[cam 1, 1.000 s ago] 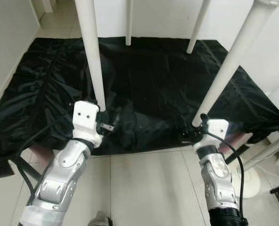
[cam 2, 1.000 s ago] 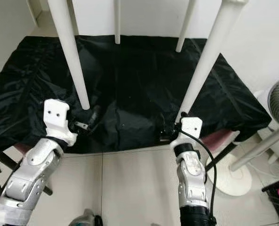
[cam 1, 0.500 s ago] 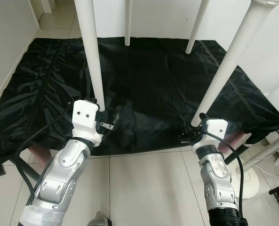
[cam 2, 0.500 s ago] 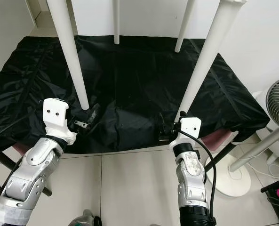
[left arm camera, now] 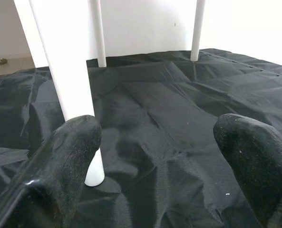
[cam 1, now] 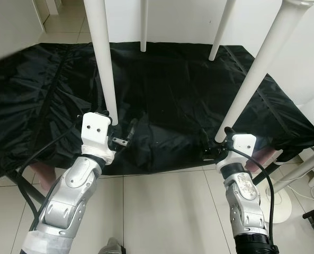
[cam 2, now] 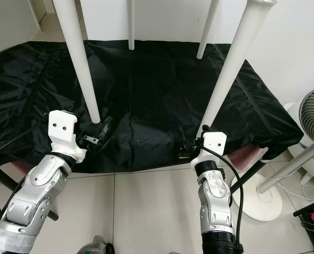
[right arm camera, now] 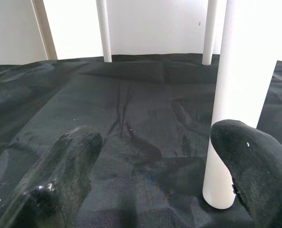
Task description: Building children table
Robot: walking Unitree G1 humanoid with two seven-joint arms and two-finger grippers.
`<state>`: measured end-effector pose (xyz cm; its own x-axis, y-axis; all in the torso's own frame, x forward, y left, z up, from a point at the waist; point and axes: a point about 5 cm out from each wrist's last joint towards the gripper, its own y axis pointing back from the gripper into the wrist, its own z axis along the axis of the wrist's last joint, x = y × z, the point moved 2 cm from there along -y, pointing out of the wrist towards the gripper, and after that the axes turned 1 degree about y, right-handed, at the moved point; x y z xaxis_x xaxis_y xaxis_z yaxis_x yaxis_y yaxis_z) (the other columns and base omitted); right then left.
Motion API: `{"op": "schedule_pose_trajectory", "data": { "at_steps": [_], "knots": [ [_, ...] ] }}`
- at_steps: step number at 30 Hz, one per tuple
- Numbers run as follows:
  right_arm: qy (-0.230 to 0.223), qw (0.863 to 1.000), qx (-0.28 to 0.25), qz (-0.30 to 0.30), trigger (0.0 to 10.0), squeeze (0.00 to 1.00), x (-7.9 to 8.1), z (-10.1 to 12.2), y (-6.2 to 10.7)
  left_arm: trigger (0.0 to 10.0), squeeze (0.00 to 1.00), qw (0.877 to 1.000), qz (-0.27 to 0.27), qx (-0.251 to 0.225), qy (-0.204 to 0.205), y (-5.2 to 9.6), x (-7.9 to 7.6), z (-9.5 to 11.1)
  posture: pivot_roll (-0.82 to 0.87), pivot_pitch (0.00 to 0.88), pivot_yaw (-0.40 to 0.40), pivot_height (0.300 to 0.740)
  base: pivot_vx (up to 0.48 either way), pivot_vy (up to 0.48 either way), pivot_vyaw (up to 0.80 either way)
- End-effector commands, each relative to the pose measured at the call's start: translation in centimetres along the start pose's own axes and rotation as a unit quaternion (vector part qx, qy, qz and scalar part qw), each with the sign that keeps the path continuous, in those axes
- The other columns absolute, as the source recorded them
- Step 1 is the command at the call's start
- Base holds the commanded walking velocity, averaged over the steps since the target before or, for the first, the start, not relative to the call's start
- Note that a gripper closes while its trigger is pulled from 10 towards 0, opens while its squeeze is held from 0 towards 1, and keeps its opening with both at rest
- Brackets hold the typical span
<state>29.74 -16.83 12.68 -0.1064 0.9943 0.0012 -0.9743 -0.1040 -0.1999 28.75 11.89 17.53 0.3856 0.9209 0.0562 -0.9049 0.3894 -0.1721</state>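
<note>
Four white table legs stand upright out of a black sheet (cam 1: pixel 178 90). My left gripper (cam 1: pixel 126 135) is open at the foot of the near left leg (cam 1: pixel 105 69); in the left wrist view that leg (left arm camera: pixel 60 71) rises just beside one finger (left arm camera: pixel 64 161). At the foot of the near right leg (cam 1: pixel 257 69) my right gripper (cam 1: pixel 205 149) is open too, and the right wrist view has that leg (right arm camera: pixel 231 95) close to one finger (right arm camera: pixel 250 156). Neither gripper holds anything. The far legs (cam 1: pixel 143 26) (cam 1: pixel 220 32) stand by the wall.
The sheet drapes over a low surface with dark red parts (cam 2: pixel 241 156) showing under its front edge. A white standing fan (cam 2: pixel 313 114) and its round base (cam 2: pixel 268 198) are close on the right. Tiled floor (cam 1: pixel 162 211) lies under my arms; a white wall is behind.
The view shifted slightly a second ago. Both grippers stay open by their legs, hardly moved. The sheet's left edge looks shifted and partly covered by a pale blur.
</note>
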Motion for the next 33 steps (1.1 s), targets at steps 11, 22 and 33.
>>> {"op": "schedule_pose_trajectory", "data": {
  "at_steps": [11, 22, 33],
  "knots": [
    [0.000, 1.000, -0.004, -0.008, 10.0, 0.00, -0.3, 0.3, -0.2, 10.0, 0.00, 1.000, -0.008, 0.004, -0.003, -0.4, 0.1, 0.2, 0.02, 0.077, -0.037, 0.740, 0.000, 0.000, 0.00],
    [0.000, 1.000, -0.004, -0.008, 10.0, 0.00, -0.3, 0.3, -0.2, 10.0, 0.00, 1.000, -0.008, 0.004, -0.003, -0.4, 0.1, 0.2, 0.02, 0.077, -0.037, 0.740, 0.000, 0.000, 0.00],
    [0.031, 0.967, 0.086, 0.238, 10.0, 0.00, 5.3, -6.0, 3.9, 10.0, 0.00, 0.983, -0.169, 0.059, -0.037, 3.7, -3.8, -6.3, 0.02, 0.000, 0.000, 0.740, 0.000, 0.000, 0.00]
  ]
}}
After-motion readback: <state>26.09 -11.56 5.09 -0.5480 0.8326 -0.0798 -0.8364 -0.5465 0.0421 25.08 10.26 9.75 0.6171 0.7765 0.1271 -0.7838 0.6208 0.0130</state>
